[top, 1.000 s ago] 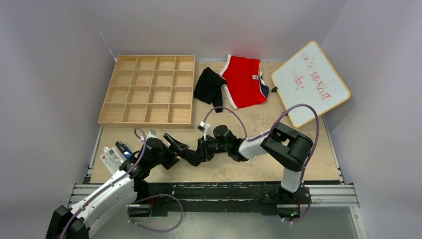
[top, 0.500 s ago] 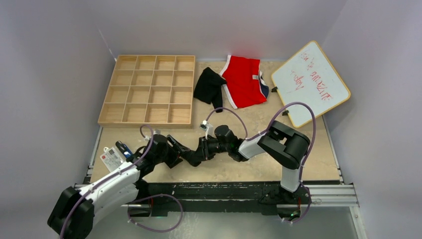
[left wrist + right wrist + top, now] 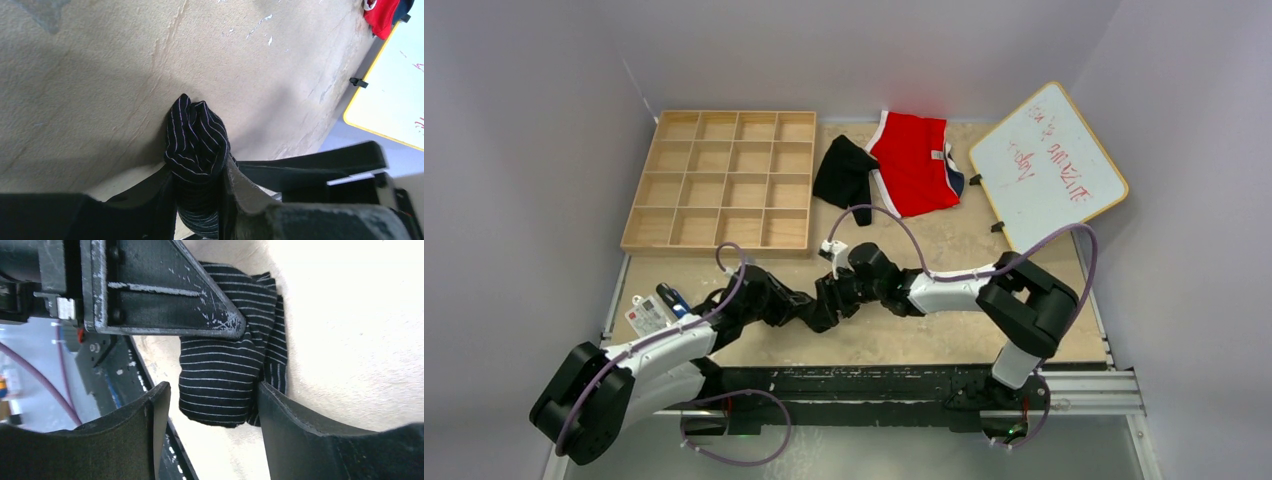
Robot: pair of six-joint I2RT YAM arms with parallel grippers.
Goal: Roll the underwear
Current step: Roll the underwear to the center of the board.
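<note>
Two grippers are shown meeting over one garment near the front middle of the counter (image 3: 944, 260). The striped underwear (image 3: 196, 140), black with thin pale lines, is seen bundled into a compact roll that lies against the counter between the two arms. The left gripper (image 3: 197, 172) is closed on it: in the left wrist view the roll is pinched from both sides by the fingers (image 3: 150, 200), and its free end bulges out past their tips. The right gripper (image 3: 212, 390) is placed around the same roll from the opposite side, with its fingers (image 3: 295, 430) held well apart. In the right wrist view one finger is touching the fabric edge, while a strip of bare counter is visible between the roll and the other finger, so nothing is gripped by it. One left finger is seen crossing the upper part of that view, laid over the roll. The black underwear (image 3: 844, 172) is left unrolled at the far side of the counter, spread loosely, with its right edge touching or overlapping the red briefs (image 3: 911, 160). A wooden tray (image 3: 714, 248) of square compartments is set at the far left, just beside the black underwear, and a whiteboard (image 3: 1046, 165) with red writing is lying askew at the far right. A small card (image 3: 646, 320) is lying by the left arm.
</note>
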